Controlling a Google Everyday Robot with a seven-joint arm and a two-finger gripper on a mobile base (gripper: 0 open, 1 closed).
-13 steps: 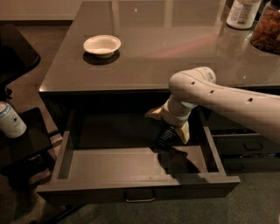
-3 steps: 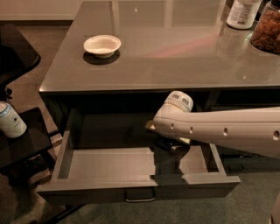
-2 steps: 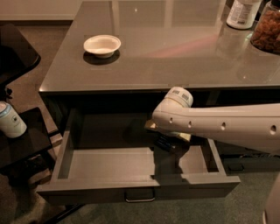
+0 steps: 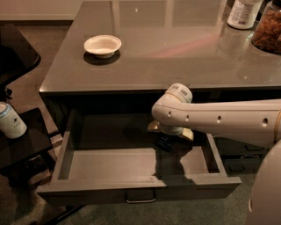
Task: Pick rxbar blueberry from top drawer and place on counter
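The top drawer [image 4: 131,186] stands pulled open under the counter [image 4: 175,48], its small metal handle [image 4: 140,196] at the front. My white arm comes in from the right, and its wrist [image 4: 173,110] hangs over the drawer's right back part. My gripper [image 4: 167,141] points down into the drawer, just above its floor. A small dark shape sits at the gripper's tip; I cannot tell whether it is the rxbar blueberry. No bar shows elsewhere in the drawer or on the counter.
A white bowl [image 4: 102,45] sits on the counter's left. A white bottle [image 4: 243,13] and a jar of snacks [image 4: 268,30] stand at its far right. A black side table [image 4: 22,145] with a can [image 4: 11,121] is left of the drawer.
My arm has moved down slightly over the last second, and the wrist is a little lower above the drawer. The drawer and bowl have not moved.
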